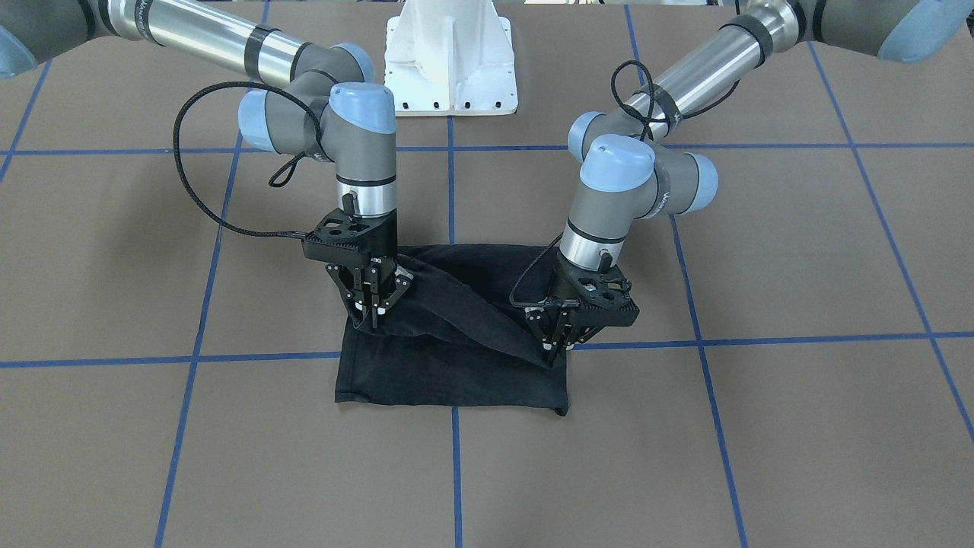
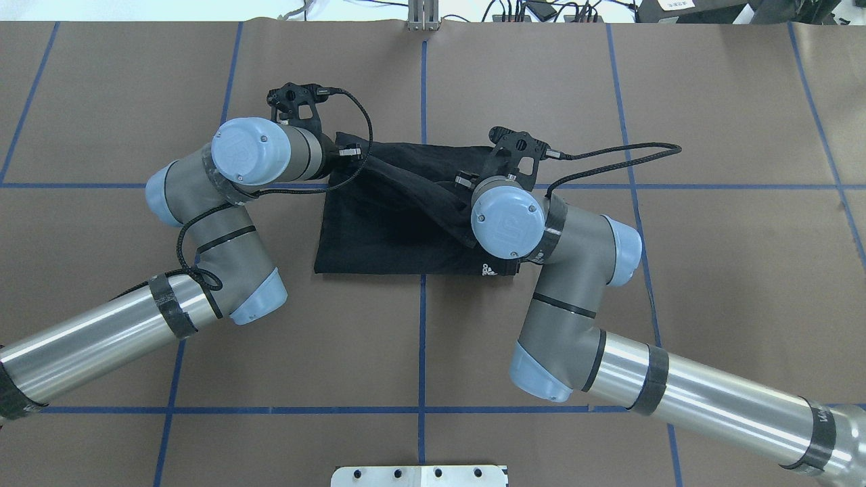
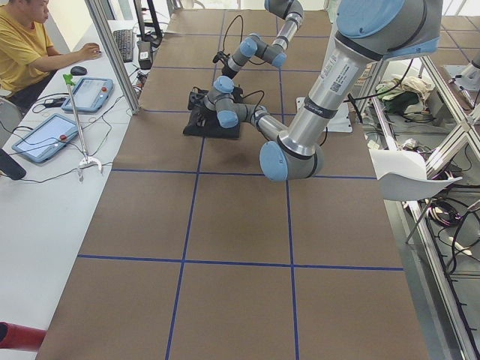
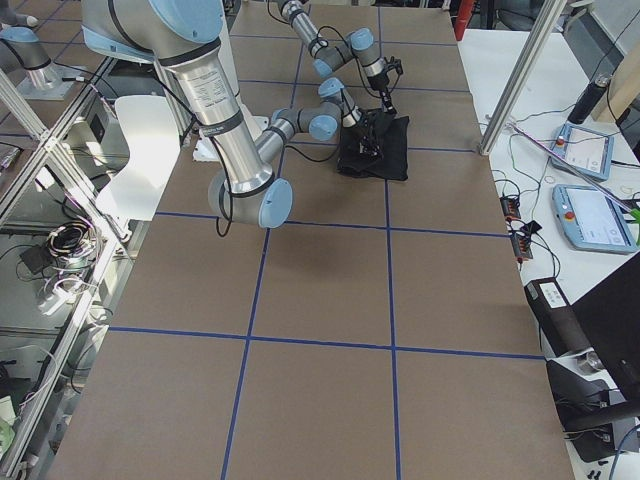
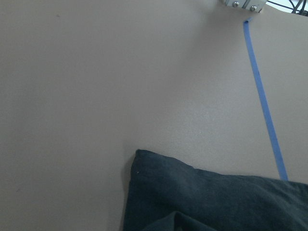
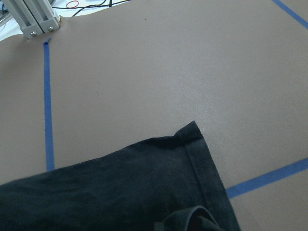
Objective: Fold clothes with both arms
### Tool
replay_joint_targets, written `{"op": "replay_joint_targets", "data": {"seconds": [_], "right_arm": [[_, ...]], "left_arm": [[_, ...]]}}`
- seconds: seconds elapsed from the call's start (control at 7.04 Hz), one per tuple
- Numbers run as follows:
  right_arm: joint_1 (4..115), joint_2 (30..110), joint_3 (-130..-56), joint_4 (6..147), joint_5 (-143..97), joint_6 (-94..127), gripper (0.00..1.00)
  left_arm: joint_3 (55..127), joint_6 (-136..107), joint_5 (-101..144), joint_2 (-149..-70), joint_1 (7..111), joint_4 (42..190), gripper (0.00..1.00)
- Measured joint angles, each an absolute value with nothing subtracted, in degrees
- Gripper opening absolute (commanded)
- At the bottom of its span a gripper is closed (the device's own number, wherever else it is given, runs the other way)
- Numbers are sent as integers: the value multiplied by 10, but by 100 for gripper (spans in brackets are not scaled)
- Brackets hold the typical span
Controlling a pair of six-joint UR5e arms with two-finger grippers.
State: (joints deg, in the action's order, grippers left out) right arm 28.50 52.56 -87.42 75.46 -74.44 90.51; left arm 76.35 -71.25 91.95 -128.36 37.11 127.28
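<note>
1. Nearest the front-facing camera: black T-shirt (image 1: 449,384), folded to a rough rectangle, flat on the brown table (image 1: 761,457), plain black surface up. It covers the crossing of the blue tape lines (image 1: 259,358)
2. Next back, on that view's right: the left gripper (image 1: 554,352) points down at the shirt's side edge, about over the cross tape line. Fingers pressed together on a pinch of black cloth
3. A little farther back, at the opposite side edge: the right gripper (image 1: 373,316), fingers likewise closed on cloth
4. Between the two pinches the shirt's cloth rises in a diagonal ridge, clear of the layer under it
5. Behind them: both wrists tilted; the left arm (image 1: 685,84) and the right arm (image 1: 205,38) reach in from either side
6. Farthest: white pedestal (image 1: 450,68), well apart from the shirt
</note>
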Motion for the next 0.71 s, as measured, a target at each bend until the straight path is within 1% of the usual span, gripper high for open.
{"op": "replay_joint_targets", "data": {"seconds": [0.28, 0.43, 0.71], "right_arm": [[339, 514, -876, 757, -844, 855, 100], [363, 513, -887, 759, -897, 822, 100], [373, 508, -932, 785, -936, 801, 100]], "left_arm": [[774, -684, 932, -1283, 384, 1274, 100], [792, -640, 960, -1275, 403, 1272, 100], [848, -516, 1036, -1221, 452, 1272, 100]]}}
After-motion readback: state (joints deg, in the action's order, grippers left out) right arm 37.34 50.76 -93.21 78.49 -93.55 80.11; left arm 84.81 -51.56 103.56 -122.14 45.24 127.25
